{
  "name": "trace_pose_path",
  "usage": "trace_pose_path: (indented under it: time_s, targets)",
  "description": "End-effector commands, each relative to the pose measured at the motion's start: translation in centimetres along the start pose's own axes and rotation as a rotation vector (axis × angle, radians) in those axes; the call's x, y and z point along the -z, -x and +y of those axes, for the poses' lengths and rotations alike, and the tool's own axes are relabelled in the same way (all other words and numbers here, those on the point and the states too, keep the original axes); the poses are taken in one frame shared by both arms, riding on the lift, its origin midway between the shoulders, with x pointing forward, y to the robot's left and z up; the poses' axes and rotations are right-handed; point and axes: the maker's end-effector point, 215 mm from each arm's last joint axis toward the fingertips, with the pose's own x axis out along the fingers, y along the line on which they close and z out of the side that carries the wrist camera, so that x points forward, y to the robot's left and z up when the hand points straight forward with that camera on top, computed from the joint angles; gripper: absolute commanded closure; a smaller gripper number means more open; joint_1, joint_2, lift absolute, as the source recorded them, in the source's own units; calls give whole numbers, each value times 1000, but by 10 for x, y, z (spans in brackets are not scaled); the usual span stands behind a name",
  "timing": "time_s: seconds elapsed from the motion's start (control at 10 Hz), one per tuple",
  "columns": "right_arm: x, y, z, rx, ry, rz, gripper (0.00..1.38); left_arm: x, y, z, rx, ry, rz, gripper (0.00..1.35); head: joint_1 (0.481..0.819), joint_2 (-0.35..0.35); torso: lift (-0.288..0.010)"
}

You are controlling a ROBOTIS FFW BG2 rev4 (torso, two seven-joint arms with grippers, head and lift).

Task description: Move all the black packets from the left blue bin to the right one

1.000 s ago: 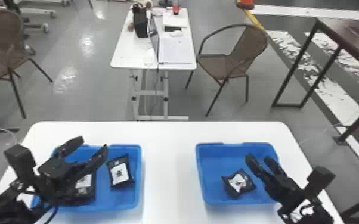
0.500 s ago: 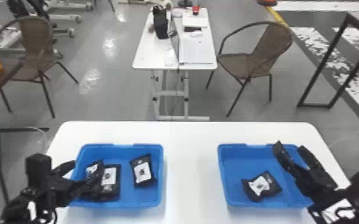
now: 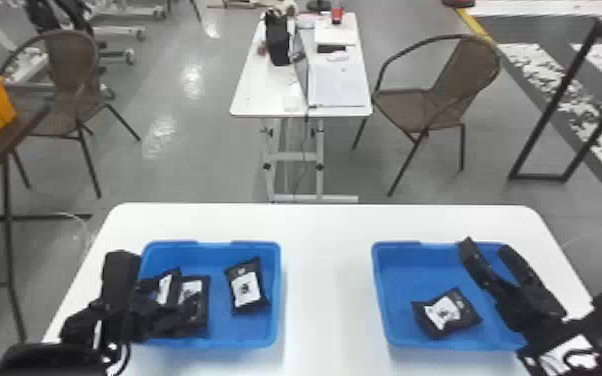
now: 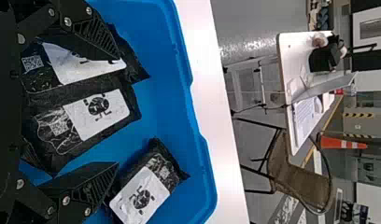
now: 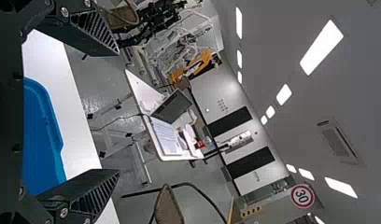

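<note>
Three black packets [image 3: 246, 289] lie in the left blue bin [image 3: 225, 332], two of them side by side by the left hand [image 3: 170, 310], whose fingers are spread. Another packet [image 3: 446, 314] sits in the right bin [image 3: 400, 282], near the open, empty right hand [image 3: 487, 250]. Both bins stand on a white desk [image 3: 327, 280].

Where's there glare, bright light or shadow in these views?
Head view: pale glare on the grey floor, faint shadow on the white table beside the left blue plastic bin; left wrist view: speckled glare on that floor; right wrist view: glowing rectangular white ceiling lights.
</note>
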Motion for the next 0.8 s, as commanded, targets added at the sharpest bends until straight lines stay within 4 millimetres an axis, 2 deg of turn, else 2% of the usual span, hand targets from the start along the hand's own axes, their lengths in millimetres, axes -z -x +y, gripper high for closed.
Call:
trace_pose_path:
  time_s: [0.0, 0.2, 0.4, 0.5, 0.7]
  targets:
    - [3, 1, 0, -1, -13, 1, 133, 13, -7, -6, 1, -24, 74, 248, 695, 10, 0]
    - [7, 2, 0, -3, -24, 5, 133, 13, -4, 2, -30, -30, 95, 252, 695, 7, 0]
    - [9, 3, 0, -4, -35, 6, 134, 23, -1, 3, -36, -23, 147, 266, 695, 18, 0]
    - [10, 3, 0, -4, -38, 7, 133, 21, 5, 10, -65, -48, 170, 268, 695, 21, 0]
    - [15, 2, 3, -10, -52, 10, 134, 33, 10, 18, -86, -46, 218, 268, 695, 37, 0]
